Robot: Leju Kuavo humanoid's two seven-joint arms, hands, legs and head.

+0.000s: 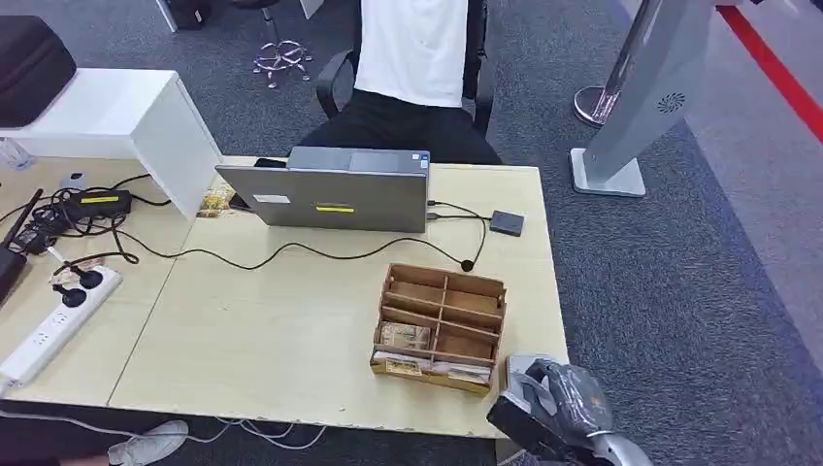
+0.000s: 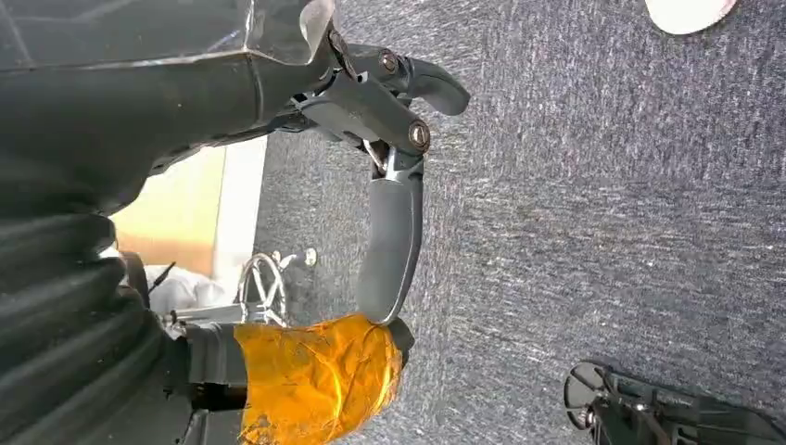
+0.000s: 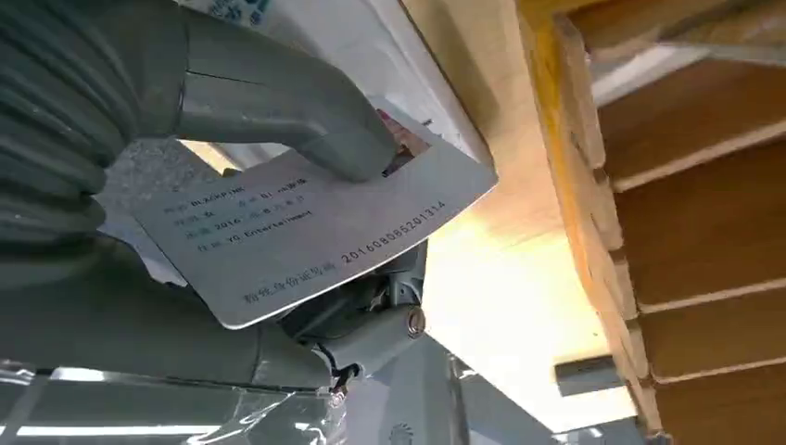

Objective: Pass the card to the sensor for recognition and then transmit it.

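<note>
The right hand [image 1: 555, 400] sits at the near right corner of the table [image 1: 272, 340], just in front of the wooden divided box [image 1: 442, 325]. In the right wrist view that hand [image 3: 185, 167] pinches a pale card [image 3: 306, 236], the thumb pressed on its printed face and darker fingers beneath; lines of text and a long number run across the card. The card is held above the table edge, close beside the wooden box's outer wall [image 3: 649, 213]. In the head view the card [image 1: 524, 367] cannot be made out.

The left hand [image 2: 389, 185] hangs over grey carpet with nothing in it, a fingertip touching its thumb.

The box holds small packets in its near compartments. Beyond it a black cable [image 1: 291, 252] snakes across the table to a small round tip near the box. Farther back stands a grey laptop [image 1: 330, 189] with its lid toward the robot, and to its right lies a small dark square sensor [image 1: 507, 222] on a cable. A white power strip [image 1: 53, 325] lies at the left. A person in a white shirt [image 1: 412, 49] sits behind the table.
</note>
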